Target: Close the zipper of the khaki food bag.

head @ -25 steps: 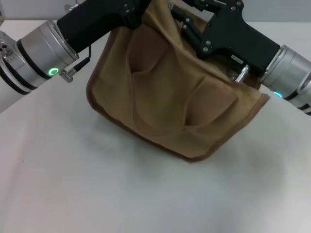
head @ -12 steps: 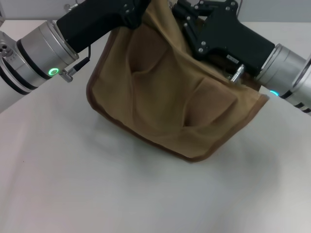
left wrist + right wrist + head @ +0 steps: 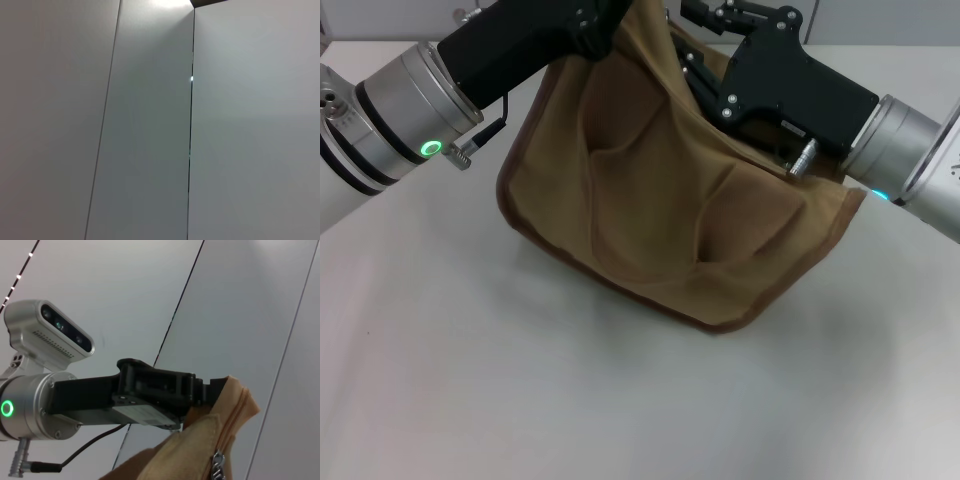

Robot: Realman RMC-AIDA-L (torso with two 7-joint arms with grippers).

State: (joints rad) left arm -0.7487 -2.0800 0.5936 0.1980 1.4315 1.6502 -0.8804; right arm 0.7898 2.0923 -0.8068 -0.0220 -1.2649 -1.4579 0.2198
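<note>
The khaki food bag stands tilted on the white table, its face with two soft handles turned toward me. My left gripper is shut on the bag's raised top corner; it also shows in the right wrist view. My right gripper reaches in over the bag's top edge, close to the left gripper. In the right wrist view the zipper runs down from the held corner of the bag, with its silver pull at the picture's lower edge. The zipper is hidden in the head view.
The white table spreads in front of and beside the bag. The left arm's wrist camera shows in the right wrist view. The left wrist view shows only grey wall panels.
My right arm has barely moved. The left arm and the bag's held corner have stayed put.
</note>
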